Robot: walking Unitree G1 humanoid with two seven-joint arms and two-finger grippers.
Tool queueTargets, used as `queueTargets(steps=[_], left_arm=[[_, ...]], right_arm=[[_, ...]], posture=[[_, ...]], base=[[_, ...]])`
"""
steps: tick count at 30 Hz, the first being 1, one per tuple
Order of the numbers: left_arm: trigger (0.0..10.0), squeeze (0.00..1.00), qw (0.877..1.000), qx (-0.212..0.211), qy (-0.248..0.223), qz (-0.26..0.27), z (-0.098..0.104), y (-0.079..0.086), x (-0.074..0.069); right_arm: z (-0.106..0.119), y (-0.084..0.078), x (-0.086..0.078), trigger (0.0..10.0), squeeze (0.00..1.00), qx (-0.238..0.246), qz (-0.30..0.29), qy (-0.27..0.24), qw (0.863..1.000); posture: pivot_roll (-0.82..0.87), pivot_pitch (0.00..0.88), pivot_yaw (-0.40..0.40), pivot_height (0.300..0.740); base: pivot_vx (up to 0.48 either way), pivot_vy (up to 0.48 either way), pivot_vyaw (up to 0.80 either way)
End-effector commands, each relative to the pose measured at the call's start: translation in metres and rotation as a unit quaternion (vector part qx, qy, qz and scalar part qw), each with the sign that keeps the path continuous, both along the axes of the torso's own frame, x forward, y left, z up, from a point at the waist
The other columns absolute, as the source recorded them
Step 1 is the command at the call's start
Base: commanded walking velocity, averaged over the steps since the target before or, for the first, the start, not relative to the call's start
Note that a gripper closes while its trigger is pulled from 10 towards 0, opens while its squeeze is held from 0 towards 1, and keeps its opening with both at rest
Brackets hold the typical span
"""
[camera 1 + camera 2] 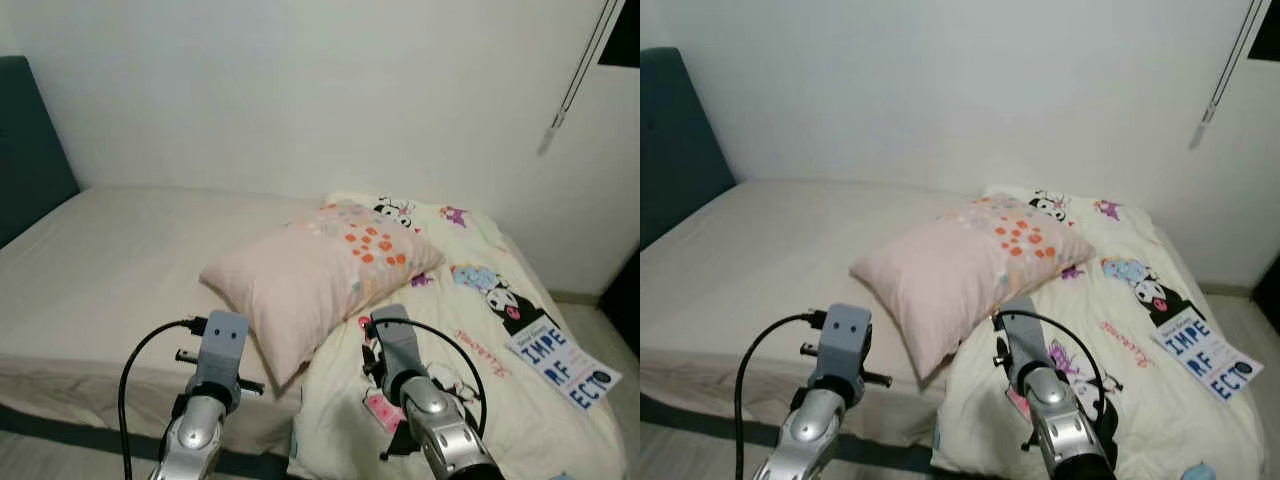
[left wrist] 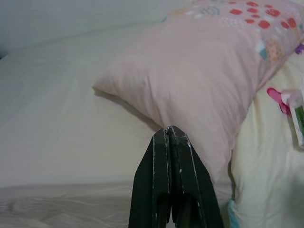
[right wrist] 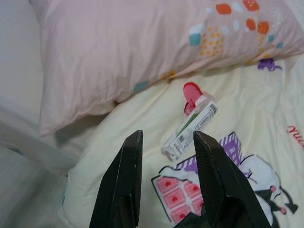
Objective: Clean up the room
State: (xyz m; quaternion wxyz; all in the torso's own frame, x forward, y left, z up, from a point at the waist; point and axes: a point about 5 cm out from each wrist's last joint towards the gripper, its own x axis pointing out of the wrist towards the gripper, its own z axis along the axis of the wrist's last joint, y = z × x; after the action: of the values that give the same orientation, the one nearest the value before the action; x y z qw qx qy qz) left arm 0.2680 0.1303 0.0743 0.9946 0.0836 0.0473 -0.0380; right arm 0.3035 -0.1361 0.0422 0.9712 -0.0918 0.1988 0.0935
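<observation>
- I'm looking down on a bed (image 1: 130,260) set against a white wall, a dark headboard (image 1: 30,150) at its left end.
- A pink pillow (image 1: 320,265) with orange and teal spots lies slantwise mid-bed, half on the bare sheet, half on a cream cartoon-print duvet (image 1: 470,330) that covers the right side.
- Left gripper (image 2: 171,133): fingers pressed flat together, holding nothing. It hovers at the near edge of the bed, pointing at the pillow's lower corner.
- Right gripper (image 3: 166,142): fingers parted with a clear gap, nothing between them. It hangs over the duvet, just right of the pillow's near corner.
- Just beyond the right fingers a small white tube (image 3: 190,128) with a green label lies on the duvet, a pink-red piece at its far end, close beside the pillow's edge.
- A white book (image 1: 562,362) with blue block lettering lies flat on the duvet near the right edge of the bed, well apart from both grippers.
- A thin rod (image 1: 580,70) hangs against the wall at upper right.
</observation>
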Motion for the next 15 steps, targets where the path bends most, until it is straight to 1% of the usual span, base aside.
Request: queueTargets(steps=[1, 11, 12, 15], left_arm=[[10.0, 0.00, 1.000, 0.013, 0.014, 0.001, -0.0049, 0.0022, 0.0005], [10.0, 0.00, 1.000, 0.008, 0.019, 0.014, -0.0073, 0.0061, -0.0004], [10.0, 0.00, 1.000, 0.008, 0.020, 0.014, -0.0072, 0.0060, -0.0005], [10.0, 0.00, 1.000, 0.007, 0.020, 0.014, -0.0071, 0.0058, -0.0004]], right_arm=[[-0.0015, -0.0003, -0.0006, 10.0, 0.00, 0.007, -0.009, -0.001, 1.000], [-0.0007, -0.0009, -0.0009, 10.0, 0.00, 0.014, -0.012, -0.005, 1.000], [-0.0004, -0.0013, -0.0011, 10.0, 0.00, 0.016, -0.013, -0.006, 1.000], [-0.0004, -0.0019, -0.0011, 10.0, 0.00, 0.015, -0.013, -0.006, 1.000]], posture=[[-0.01, 0.000, -0.022, 0.645], [-0.01, 0.000, -0.023, 0.640], [-0.01, 0.000, -0.024, 0.630], [-0.01, 0.000, -0.025, 0.620]], base=[[0.000, 0.000, 0.00], [0.000, 0.000, 0.00], [0.000, 0.000, 0.00], [0.000, 0.000, 0.00]])
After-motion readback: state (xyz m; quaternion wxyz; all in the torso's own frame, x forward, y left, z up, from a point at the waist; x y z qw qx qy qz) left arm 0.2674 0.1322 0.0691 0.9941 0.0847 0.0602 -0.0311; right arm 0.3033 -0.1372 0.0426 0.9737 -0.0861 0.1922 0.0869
